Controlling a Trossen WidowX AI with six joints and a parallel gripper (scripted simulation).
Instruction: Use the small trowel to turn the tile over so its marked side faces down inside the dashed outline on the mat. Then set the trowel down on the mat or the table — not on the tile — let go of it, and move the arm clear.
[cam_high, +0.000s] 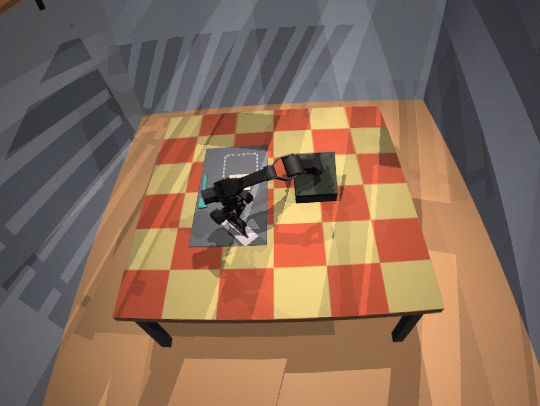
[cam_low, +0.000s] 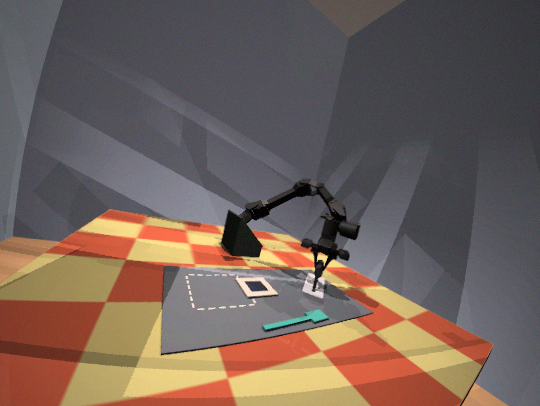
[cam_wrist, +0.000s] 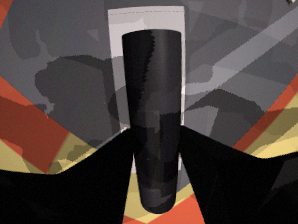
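Note:
The tile (cam_high: 246, 187) (cam_low: 256, 293), cream with a dark square facing up, lies flat across one edge of the dashed outline (cam_low: 200, 309) on the grey mat (cam_high: 215, 160) (cam_low: 175, 330). In the top view the arm partly covers it. My gripper (cam_high: 240, 221) (cam_low: 319, 267) (cam_wrist: 154, 133) points down at the mat's other end, shut on the trowel's thick black handle. The trowel (cam_high: 248, 240) (cam_low: 314, 292) (cam_wrist: 152, 75) has a pale flat blade beneath the handle, low at the mat. Whether the blade touches the mat is unclear.
A teal flat paddle-shaped piece (cam_high: 202, 204) (cam_low: 292, 321) lies along the mat's long edge. The arm's dark base block (cam_high: 316, 187) (cam_low: 241, 240) stands beside the mat on the red and yellow checkered table (cam_high: 300, 290).

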